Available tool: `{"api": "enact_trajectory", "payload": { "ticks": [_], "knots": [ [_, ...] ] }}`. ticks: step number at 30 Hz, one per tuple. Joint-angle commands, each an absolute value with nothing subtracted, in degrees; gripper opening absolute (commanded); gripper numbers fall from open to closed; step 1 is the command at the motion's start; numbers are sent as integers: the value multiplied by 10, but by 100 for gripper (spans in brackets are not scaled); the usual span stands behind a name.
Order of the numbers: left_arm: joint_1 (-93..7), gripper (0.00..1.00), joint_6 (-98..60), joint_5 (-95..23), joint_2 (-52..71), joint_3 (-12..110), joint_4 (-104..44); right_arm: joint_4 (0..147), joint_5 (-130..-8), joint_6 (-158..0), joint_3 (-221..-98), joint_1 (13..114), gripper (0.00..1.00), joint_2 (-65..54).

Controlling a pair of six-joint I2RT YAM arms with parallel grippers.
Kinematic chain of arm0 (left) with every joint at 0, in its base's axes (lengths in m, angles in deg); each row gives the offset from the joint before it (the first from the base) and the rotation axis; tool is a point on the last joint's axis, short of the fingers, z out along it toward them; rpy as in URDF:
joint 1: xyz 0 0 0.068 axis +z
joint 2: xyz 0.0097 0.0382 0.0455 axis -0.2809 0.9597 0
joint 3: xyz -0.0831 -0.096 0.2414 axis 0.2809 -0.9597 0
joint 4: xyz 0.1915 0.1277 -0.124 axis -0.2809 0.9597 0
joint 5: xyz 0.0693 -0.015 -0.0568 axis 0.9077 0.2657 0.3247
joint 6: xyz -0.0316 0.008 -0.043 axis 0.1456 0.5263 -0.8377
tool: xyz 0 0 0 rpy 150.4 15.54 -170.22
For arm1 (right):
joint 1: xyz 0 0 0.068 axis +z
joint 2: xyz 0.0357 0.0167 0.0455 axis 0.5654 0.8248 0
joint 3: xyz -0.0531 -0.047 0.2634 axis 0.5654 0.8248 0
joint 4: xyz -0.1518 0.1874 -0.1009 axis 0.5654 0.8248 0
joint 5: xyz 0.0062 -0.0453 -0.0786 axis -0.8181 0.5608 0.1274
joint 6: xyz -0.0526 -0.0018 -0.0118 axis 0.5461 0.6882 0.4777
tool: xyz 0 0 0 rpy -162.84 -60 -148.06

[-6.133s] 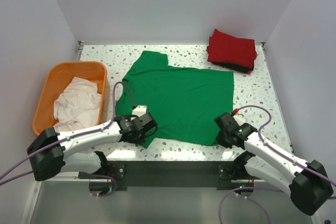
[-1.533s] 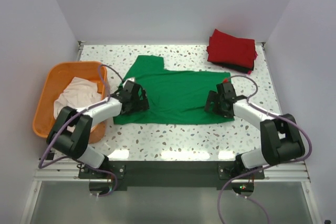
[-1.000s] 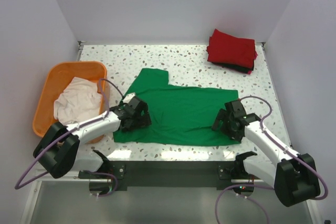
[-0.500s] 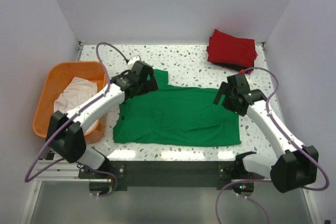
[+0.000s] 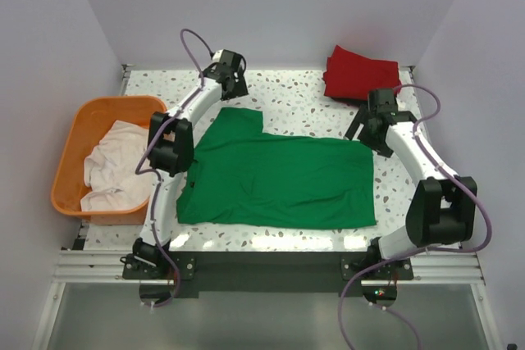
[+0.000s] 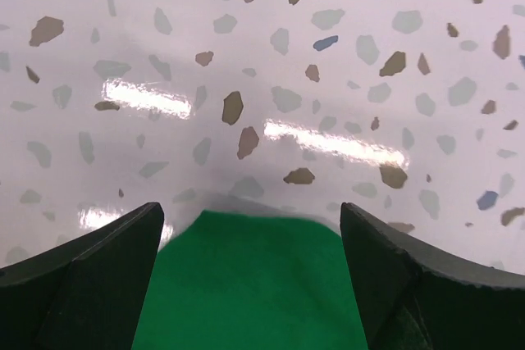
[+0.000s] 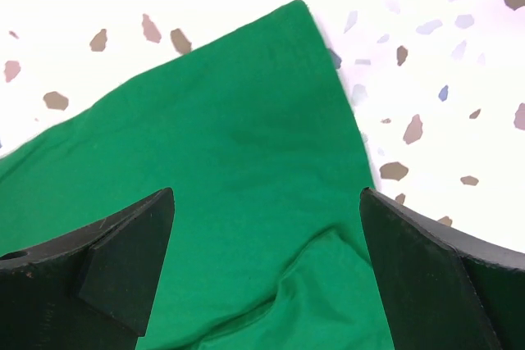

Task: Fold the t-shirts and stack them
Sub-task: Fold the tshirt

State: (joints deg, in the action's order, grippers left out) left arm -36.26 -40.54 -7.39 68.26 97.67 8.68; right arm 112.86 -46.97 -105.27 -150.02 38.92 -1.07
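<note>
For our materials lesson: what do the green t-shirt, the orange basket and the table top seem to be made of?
Green t-shirt: soft matte cloth, probably cotton; it creases and lies limp.
Orange basket: likely smooth moulded plastic; even colour, rigid rim.
Table top: glossy, speckled like terrazzo; glare shows, stone or laminate unclear.

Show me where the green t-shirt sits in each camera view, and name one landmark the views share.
Top external: green t-shirt spread flat mid-table.
Left wrist: only a rounded green edge at bottom centre, between the open jaws.
Right wrist: fills left and centre, its corner near the top.
Shared landmark: the speckled tabletop.
</note>
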Motion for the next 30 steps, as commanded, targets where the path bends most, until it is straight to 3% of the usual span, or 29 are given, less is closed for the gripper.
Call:
{"api": "enact_trajectory", "payload": {
  "ticks": [1,8,16,20,22,30],
  "knots": [
    [-348,93,-357,-75,730,1042,107,1107,-461,-1029,-1526,374,99,11],
    [-344,74,-340,-119,750,986,53,1086,-457,-1022,-1542,348,99,63],
    [-344,40,-333,-148,762,965,76,1102,-439,-1023,-1590,345,99,131],
    [-345,25,-335,-173,722,894,42,1102,-442,-1029,-1600,345,99,152],
    [-345,2,-332,-176,711,879,36,1104,-441,-1031,-1603,345,98,157],
    [-345,0,-295,-176,663,872,-17,1110,-413,-1025,-1650,345,99,210]
  ]
}}
